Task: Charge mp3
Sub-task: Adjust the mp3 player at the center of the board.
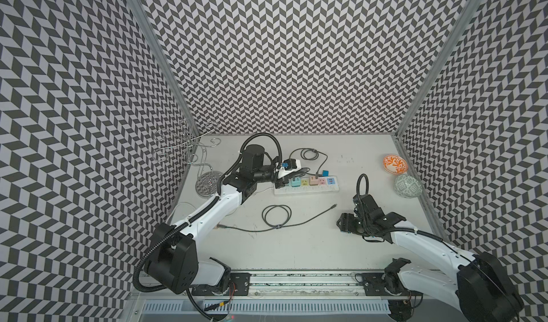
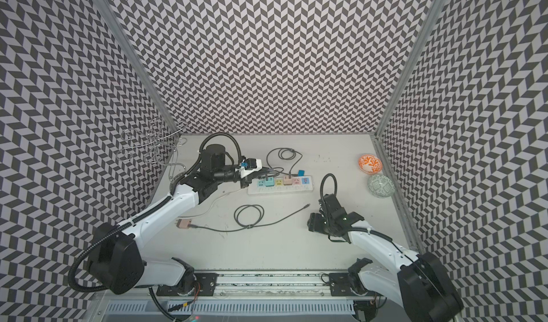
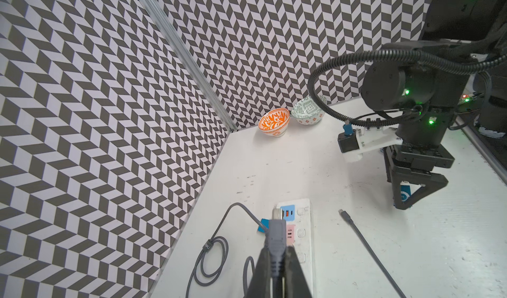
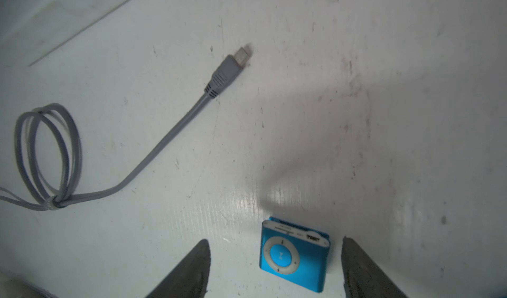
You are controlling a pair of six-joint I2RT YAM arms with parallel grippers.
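The setting is a robotics laboratory test cell. The walls (image 1: 296, 53) carry a printed black-and-white chevron pattern and meet at aluminium profile posts (image 1: 160, 53). A white counter (image 1: 296, 246) forms the work surface. The left arm (image 1: 207, 213) and right arm (image 1: 415, 240) mount on a rail (image 1: 296, 279) along the front edge, above a slotted cable duct (image 1: 296, 307). A power strip (image 1: 305, 188), an orange bowl (image 1: 393, 164), a green bowl (image 1: 407, 187) and a wire rack (image 1: 207, 182) stand on the counter.
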